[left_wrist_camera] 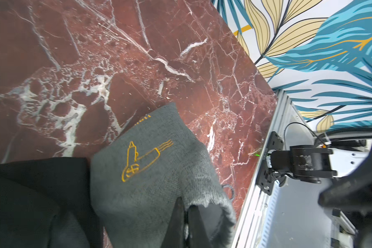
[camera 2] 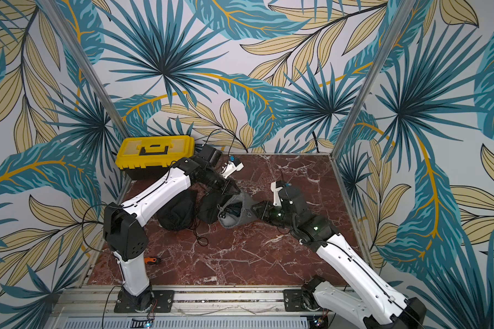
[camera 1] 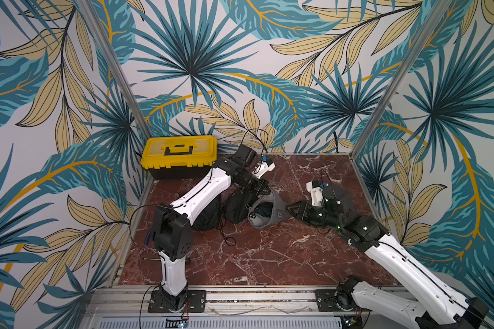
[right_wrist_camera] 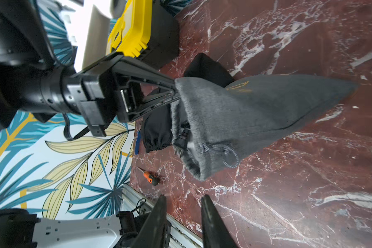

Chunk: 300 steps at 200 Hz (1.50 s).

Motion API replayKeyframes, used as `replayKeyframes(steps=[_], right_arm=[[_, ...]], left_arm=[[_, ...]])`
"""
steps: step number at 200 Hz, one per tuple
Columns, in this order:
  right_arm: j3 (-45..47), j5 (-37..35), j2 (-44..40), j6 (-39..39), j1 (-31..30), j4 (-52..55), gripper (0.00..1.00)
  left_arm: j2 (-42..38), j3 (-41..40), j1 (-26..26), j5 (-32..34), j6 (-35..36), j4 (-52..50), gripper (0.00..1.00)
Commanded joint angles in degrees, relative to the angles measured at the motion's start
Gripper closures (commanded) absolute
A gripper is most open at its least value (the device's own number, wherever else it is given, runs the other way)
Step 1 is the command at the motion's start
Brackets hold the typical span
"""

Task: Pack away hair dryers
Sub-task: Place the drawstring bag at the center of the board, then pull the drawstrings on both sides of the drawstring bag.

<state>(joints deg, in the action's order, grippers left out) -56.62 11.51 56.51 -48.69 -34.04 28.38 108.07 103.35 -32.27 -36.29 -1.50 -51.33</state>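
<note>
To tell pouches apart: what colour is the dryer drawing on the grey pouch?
Golden yellow; the drawing shows best in the left wrist view.

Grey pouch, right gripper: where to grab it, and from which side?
Likely the drawstring loop on the grey pouch, approached from the side where the right gripper hovers open. The loop lies exposed by the sagging mouth, opposite the rim that the left gripper pinches.

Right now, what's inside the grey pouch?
In the open mouth of the grey pouch, a black plug and a dark blue shape show. Fabric covers the rest, so I cannot confirm a whole dryer.
</note>
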Motion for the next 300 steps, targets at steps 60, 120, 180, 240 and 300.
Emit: replayKeyframes(steps=[60,120,180,240,300], right_arm=[[-4.2,-5.4,12.6,0.0,-10.5,-6.8,0.72],[-5.7,-18.8,8.9,0.4,-11.6,2.3,0.71],[0.6,-24.5,1.2,-8.7,-6.7,11.6,0.57],[15.1,-12.4,-0.7,-16.6,-1.5,-10.1,0.54],[17.7,-12.1,-2.2,-18.5,-0.7,-15.3,0.53]], left_arm=[[-4.9,2.0,-1.2,-4.0,-1.6,0.6,1.00],[-6.0,1.3,-1.5,-3.7,-1.1,0.6,1.00],[-5.9,1.3,-1.5,-3.9,-1.1,0.6,1.00],[-6.1,1.1,-1.6,-4.2,-1.1,0.6,1.00],[-5.9,1.3,-1.6,-4.7,-1.3,0.6,1.00]])
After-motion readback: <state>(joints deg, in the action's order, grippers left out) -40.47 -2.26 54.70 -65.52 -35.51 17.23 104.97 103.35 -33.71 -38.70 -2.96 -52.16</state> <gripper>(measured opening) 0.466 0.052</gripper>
